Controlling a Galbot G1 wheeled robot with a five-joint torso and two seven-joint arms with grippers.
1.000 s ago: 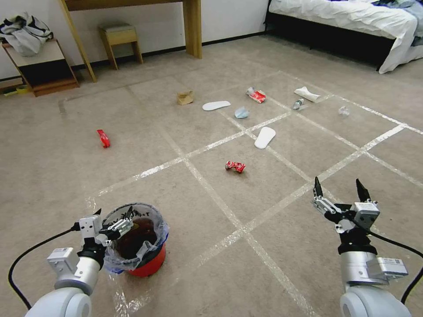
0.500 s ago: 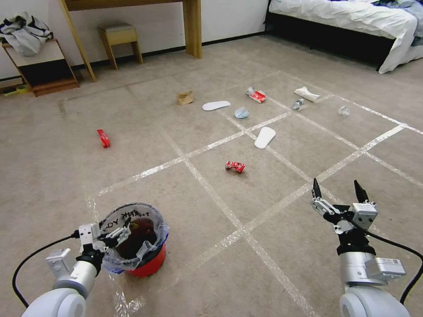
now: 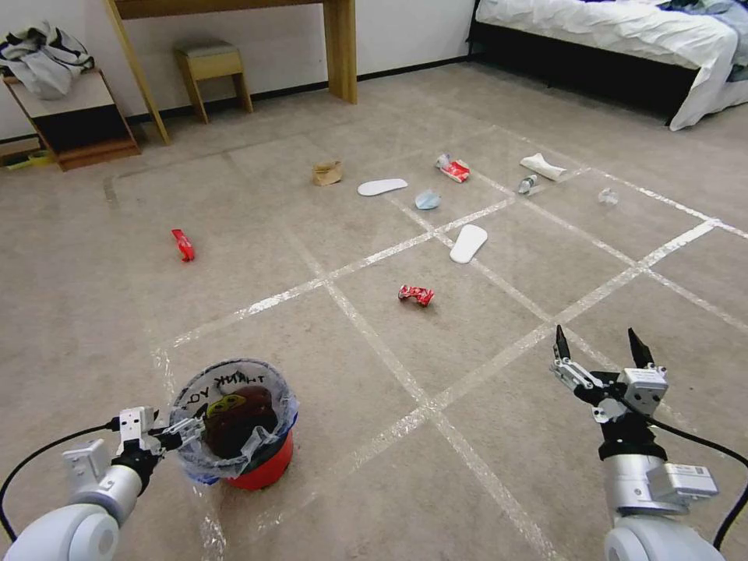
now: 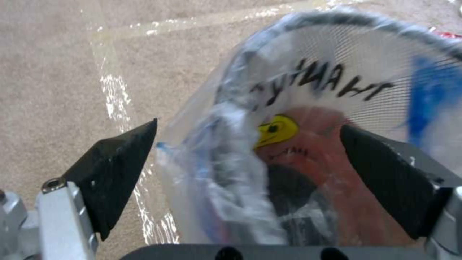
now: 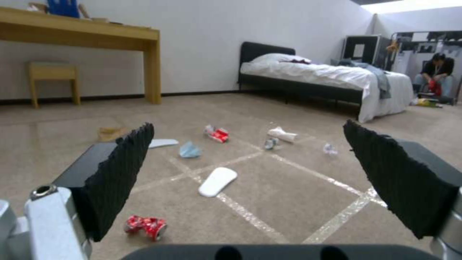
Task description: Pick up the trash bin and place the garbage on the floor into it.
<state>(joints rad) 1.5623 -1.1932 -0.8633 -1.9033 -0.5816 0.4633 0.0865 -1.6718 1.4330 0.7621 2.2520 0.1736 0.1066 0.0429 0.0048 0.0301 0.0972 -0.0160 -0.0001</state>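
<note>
- Left gripper (image 3: 181, 428) spread wide, straddling the near-left rim of the trash bin (image 3: 265, 464): in the left wrist view, one black finger (image 4: 115, 169) outside over the carpet, the other inside the liner.
- Whether the pads touch the rim or the clear bag: cannot tell.
- Bin upright on the floor (image 3: 483, 483), just ahead and to the right of that gripper.
- Right gripper (image 3: 600, 351) wide open, holding nothing, hovering above a tape line.
- Crushed red can (image 3: 416, 294) ahead and left of the right gripper; white slipper (image 3: 468, 243) beyond it.
- Second slipper (image 3: 382, 187), blue mask (image 3: 427, 199), brown paper bag (image 3: 327, 173) and small bottle (image 3: 527, 184) farther ahead.
</note>
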